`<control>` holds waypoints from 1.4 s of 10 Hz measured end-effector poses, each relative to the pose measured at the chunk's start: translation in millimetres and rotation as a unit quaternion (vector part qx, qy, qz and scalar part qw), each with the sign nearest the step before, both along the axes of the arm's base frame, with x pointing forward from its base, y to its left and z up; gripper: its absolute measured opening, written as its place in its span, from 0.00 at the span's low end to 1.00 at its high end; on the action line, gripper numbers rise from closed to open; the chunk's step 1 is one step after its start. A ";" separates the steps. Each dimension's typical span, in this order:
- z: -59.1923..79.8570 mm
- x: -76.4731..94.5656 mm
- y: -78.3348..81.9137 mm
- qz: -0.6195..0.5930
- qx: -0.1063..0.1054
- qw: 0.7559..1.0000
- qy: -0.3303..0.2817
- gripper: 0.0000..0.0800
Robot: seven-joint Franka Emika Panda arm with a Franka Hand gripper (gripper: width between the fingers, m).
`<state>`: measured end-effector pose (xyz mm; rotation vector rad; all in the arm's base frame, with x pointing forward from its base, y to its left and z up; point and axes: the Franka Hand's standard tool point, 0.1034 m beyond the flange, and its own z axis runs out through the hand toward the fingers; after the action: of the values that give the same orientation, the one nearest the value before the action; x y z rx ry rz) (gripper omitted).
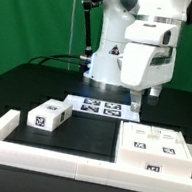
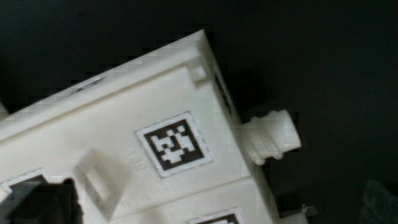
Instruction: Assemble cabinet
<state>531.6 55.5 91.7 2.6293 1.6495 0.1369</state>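
The cabinet (image 1: 156,153), a large white box with markers on top, lies at the exterior view's right, inside the white border frame. My gripper (image 1: 144,98) hangs just above its rear edge, jaws apart, with nothing between the fingers. A small white block (image 1: 48,114) with markers lies apart at the exterior view's left. In the wrist view the cabinet (image 2: 125,110) fills the lower left of the picture, tilted, with a square marker (image 2: 173,143) and a short white peg (image 2: 270,135) on its side. The gripper (image 2: 199,216) is above its edge, its fingers barely showing at the edges.
The marker board (image 1: 97,107) lies flat in front of the robot base. A low white border frame (image 1: 53,161) runs along the front and the exterior view's left. Black tabletop lies between the small block and the cabinet.
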 end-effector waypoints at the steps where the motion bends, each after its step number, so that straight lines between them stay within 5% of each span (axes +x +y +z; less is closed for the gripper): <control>1: -0.4 -0.4 0.2 -0.005 0.001 1.000 0.000 1.00; 7: -18.5 -22.1 21.2 -0.321 0.064 0.945 -0.002 1.00; 11: -19.5 -23.4 24.6 -0.443 0.085 0.892 0.013 1.00; 14: -35.8 -26.9 11.9 -0.513 0.098 0.853 0.017 1.00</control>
<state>504.7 67.4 55.9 3.2432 0.0468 0.2159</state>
